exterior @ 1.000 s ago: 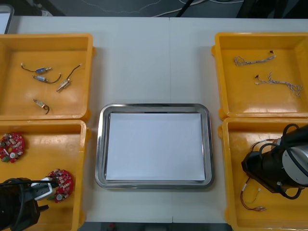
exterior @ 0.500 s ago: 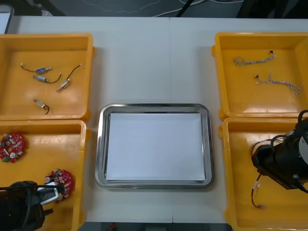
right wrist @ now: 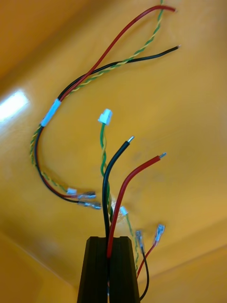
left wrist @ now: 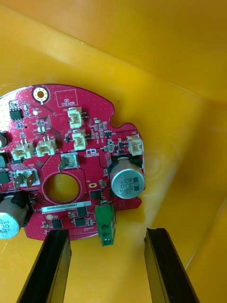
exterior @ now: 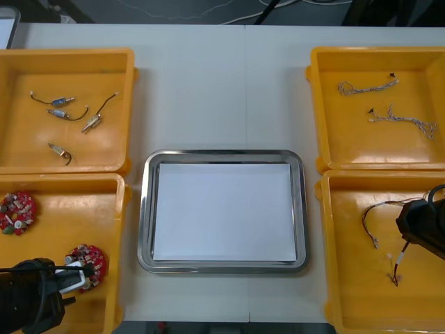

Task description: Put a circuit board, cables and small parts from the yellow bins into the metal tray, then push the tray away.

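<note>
Table (exterior: 222,90): left gripper (left wrist: 108,234) spread at board (left wrist: 71,156); right gripper (right wrist: 108,239) clamps cables (right wrist: 105,199).

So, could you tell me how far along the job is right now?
Nothing is done: the metal tray holds no parts. In hand: the right gripper, jaws shut on a red and black cable, is over the near right bin. The left gripper, jaws open, is at a round red circuit board. Left: loading these and the small metal parts, then pushing the tray.

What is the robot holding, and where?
The right end effector pinches the red and black cable below its bare tips; left end effector is open, holding nothing.
</note>
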`<state>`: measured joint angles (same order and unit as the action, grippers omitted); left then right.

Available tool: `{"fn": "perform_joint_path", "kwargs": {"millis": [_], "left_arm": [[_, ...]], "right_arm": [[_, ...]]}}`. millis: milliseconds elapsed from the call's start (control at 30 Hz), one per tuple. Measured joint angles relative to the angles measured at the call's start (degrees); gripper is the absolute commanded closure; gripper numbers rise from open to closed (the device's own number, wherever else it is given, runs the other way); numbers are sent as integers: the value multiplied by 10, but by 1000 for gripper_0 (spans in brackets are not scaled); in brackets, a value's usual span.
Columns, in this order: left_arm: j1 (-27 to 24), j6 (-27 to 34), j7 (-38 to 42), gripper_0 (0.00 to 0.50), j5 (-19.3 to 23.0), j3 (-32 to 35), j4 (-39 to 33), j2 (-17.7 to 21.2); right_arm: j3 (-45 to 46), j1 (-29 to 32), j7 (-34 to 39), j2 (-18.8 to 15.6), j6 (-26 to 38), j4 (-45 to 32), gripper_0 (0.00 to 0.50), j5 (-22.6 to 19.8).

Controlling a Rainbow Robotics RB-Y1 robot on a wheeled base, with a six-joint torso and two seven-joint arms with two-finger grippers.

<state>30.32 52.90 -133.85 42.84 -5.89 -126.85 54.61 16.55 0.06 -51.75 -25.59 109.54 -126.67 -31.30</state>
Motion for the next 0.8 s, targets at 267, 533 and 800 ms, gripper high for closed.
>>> {"fn": "perform_joint_path", "kwargs": {"millis": [267, 533, 800], "left_arm": [[-7, 0, 1, 139, -16, -16, 0, 0], [-9, 0, 6, 323, -32, -19, 0, 0], [-9, 0, 15, 500, -44, -19, 1, 0]], "right_arm": [[12, 0, -2, -16, -10, 40, 500, -10], [12, -2, -2, -20, -13, 43, 39, -11], [14, -5, -3, -21, -13, 42, 0, -13]]}}
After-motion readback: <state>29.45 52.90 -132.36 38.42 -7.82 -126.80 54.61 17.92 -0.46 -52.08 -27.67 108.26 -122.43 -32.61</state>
